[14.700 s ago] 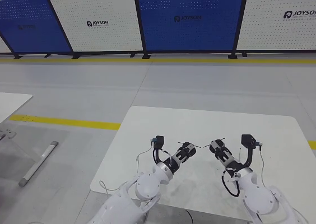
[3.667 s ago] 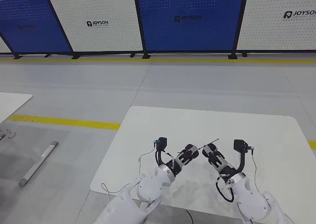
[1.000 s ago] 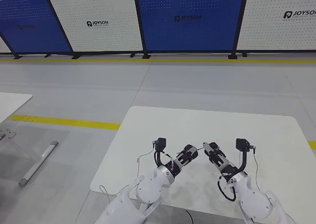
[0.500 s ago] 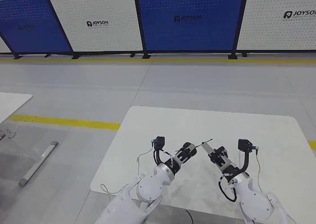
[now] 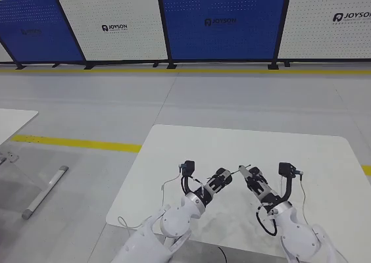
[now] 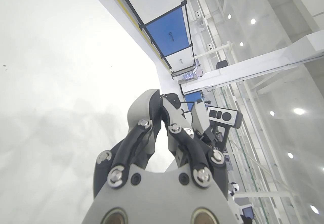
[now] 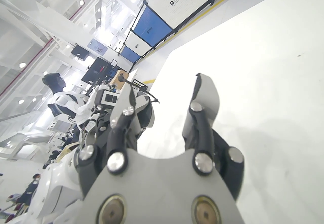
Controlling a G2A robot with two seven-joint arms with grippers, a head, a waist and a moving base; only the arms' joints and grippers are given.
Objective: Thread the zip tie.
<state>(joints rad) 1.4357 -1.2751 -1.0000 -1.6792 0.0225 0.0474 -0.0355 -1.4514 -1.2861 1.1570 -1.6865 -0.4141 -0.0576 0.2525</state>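
Black zip tie (image 7: 153,97) in closed left claw (image 6: 160,98) — long axis crosswise, toward right claw (image 7: 164,83); that one open

Top view looks down on the table (image 5: 304,151) — wrist views, sideways, across the hall.

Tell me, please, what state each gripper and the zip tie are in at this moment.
left gripper: shut on the zip tie.
right gripper: open, holding nothing.
zip tie: held in the air, one end sticking out free; whether it is threaded cannot be told.
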